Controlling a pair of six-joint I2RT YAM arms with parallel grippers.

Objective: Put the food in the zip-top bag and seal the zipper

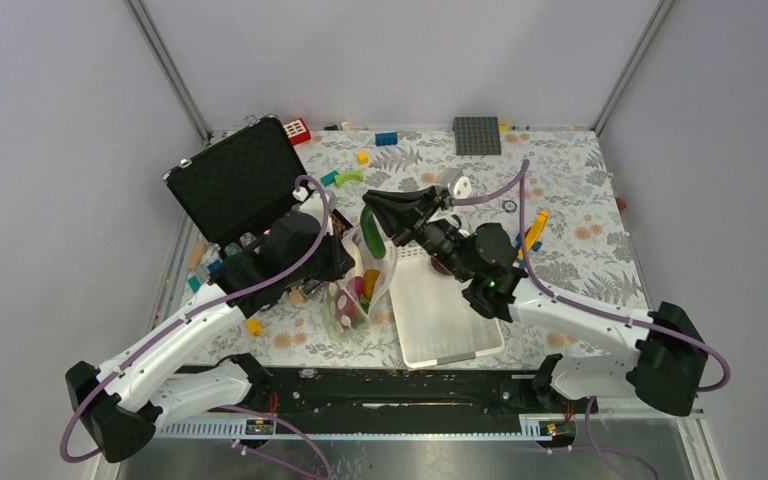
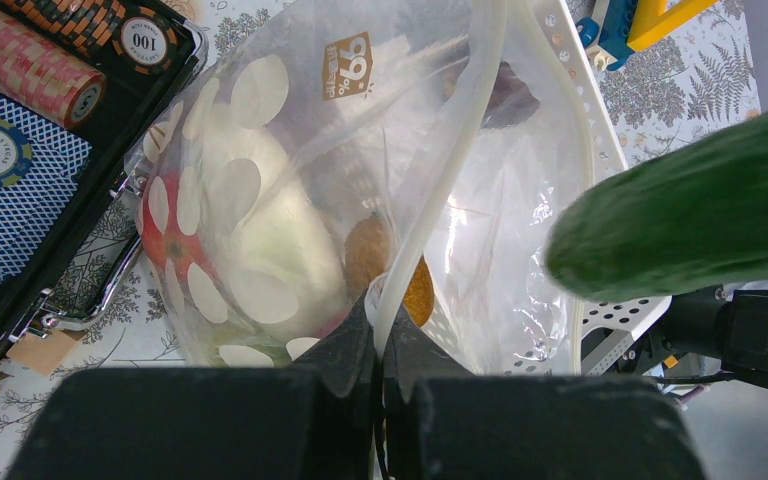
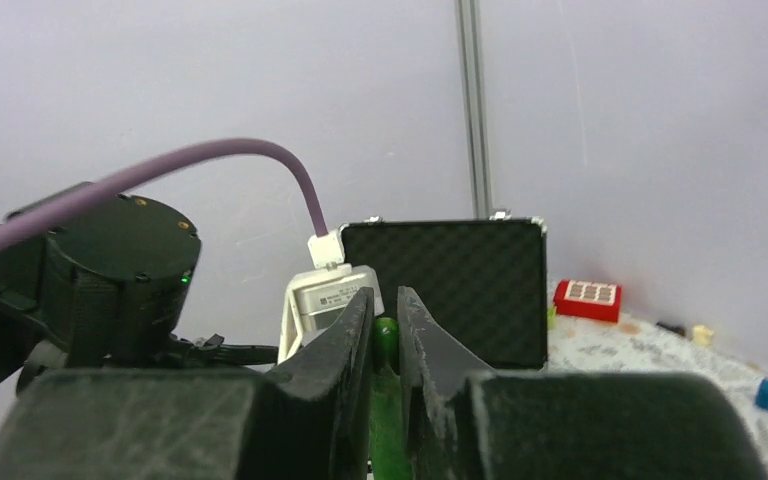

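Our left claw [image 2: 378, 320] is pinched together on the zipper [image 2: 457, 170] of the zip-top bag [image 2: 290, 130]. The bag spreads toward 12 o'clock from the claw, with a red tomato [image 2: 155, 235], white radish [image 2: 285, 235] and brown oval [image 2: 365, 255] inside. Our right claw [image 3: 385, 310] is clamped on the long green cucumber [image 3: 388, 400]. From above, the cucumber sits at the bag's 12 o'clock. The white basket [image 1: 450, 330] lies at the bag's 3 o'clock on the table [image 1: 580, 200].

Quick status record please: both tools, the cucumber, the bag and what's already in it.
left tool: shut on the zip-top bag rim, mouth held open
right tool: shut on the long green cucumber
cucumber: tip near the bag mouth; whether inside, cannot tell
in bag: red tomato, brown oval, others unclear
zipper: unsealed
white basket: beside the bag
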